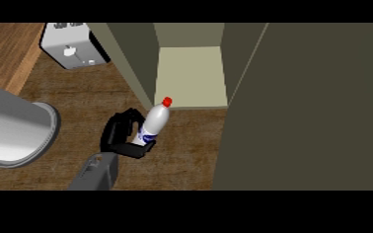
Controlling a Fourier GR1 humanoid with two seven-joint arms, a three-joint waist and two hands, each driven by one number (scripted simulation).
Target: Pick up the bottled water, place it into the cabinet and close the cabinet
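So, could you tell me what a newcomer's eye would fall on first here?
First the white bottle with its red cap, held by the left hand at the centre, just before the open cabinet. Next the cabinet's big dark door filling the right side, and a toaster at top left.

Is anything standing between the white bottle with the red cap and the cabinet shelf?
Nothing visible does. The white, red-capped water bottle in the black left hand is just before the pale cabinet shelf; the olive door stands open.
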